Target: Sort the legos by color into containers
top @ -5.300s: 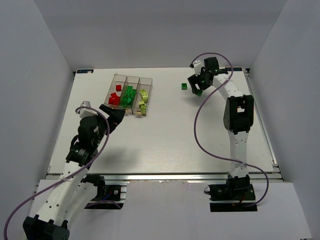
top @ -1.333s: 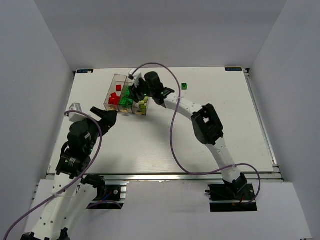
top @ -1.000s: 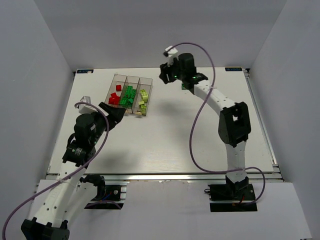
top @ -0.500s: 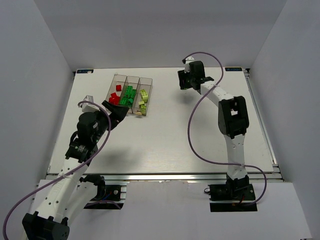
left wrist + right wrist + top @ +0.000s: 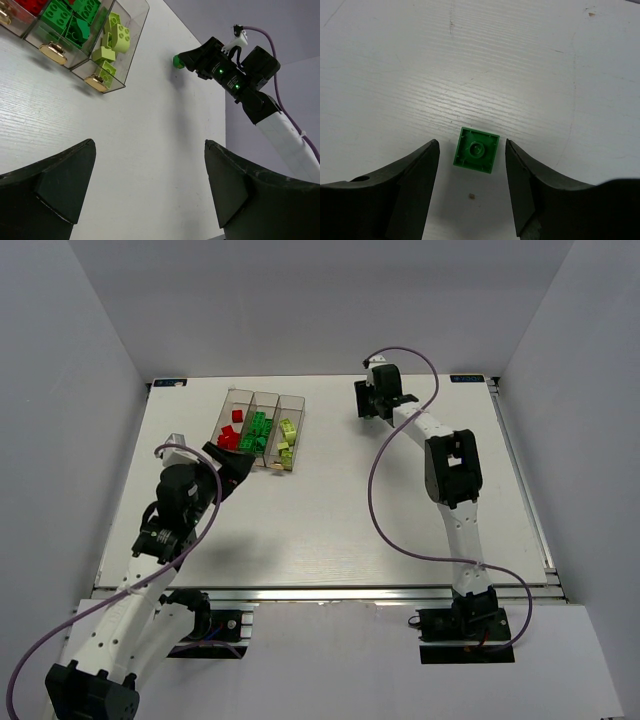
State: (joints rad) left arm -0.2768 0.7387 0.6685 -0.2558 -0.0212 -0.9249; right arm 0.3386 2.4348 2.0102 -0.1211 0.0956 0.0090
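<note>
A single dark green lego (image 5: 476, 150) lies upside down on the white table. My right gripper (image 5: 472, 147) is open, with one finger on each side of it and a gap to both. In the top view the right gripper (image 5: 372, 405) hides this brick; the left wrist view shows the brick (image 5: 177, 61) at the gripper's tip. The three joined clear containers (image 5: 240, 392) hold red legos (image 5: 228, 437), dark green legos (image 5: 257, 432) and pale yellow-green legos (image 5: 287, 440). My left gripper (image 5: 232, 465) is open and empty, just in front of the containers (image 5: 135, 25).
Brass knobs (image 5: 52, 50) stick out from the containers' near ends. A purple cable (image 5: 385, 480) loops beside the right arm. The table's back edge lies just beyond the right gripper. A small brown speck (image 5: 471, 196) lies near the brick.
My right gripper has moved from above the containers to the back middle of the table and come down around the lone green brick. The left arm has shifted only slightly.
</note>
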